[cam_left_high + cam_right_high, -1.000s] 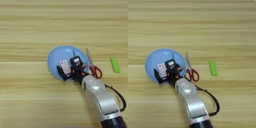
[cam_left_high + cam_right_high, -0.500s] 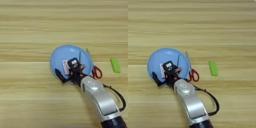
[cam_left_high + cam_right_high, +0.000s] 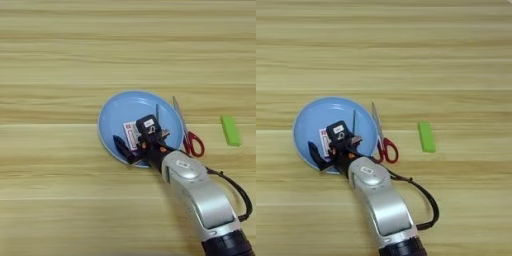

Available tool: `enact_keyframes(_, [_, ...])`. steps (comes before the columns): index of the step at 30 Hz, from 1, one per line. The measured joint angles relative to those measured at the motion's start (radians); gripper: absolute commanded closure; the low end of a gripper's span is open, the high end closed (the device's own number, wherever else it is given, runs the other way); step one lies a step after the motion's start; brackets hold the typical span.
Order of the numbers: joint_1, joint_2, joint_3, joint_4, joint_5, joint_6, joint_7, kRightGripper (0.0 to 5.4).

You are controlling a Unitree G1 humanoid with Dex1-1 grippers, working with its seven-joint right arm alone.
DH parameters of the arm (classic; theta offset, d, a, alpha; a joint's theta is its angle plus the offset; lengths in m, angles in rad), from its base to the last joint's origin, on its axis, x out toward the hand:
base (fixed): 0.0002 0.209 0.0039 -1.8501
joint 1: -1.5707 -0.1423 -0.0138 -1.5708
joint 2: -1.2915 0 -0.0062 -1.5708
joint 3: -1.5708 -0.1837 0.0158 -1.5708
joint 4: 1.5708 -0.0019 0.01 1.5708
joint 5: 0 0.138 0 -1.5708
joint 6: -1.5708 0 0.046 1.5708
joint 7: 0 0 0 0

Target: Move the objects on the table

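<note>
Non-task stuff I can see: a round blue plate [image 3: 120, 107] sitting low and left of center. Off to the plate's right, well apart from it, there's a little flat green block [image 3: 426, 136] lying lengthwise.

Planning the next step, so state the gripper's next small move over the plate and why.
Probably finish closing on the white box. The gripper has its fingers spread on either side of the white box, which lies on the blue plate. That looks like a grasp, and the scissors at the plate's right rim remain to be picked up.
</note>
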Motion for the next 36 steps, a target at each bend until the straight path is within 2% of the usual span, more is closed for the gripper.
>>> enact_keyframes(17, [-0.002, 0.000, -0.003, 0.015, 0.001, 0.001, 0.001, 3.29])
enact_keyframes(36, [0.001, 0.015, -0.017, 0.014, 0.024, -0.003, 0.000, 3.31])
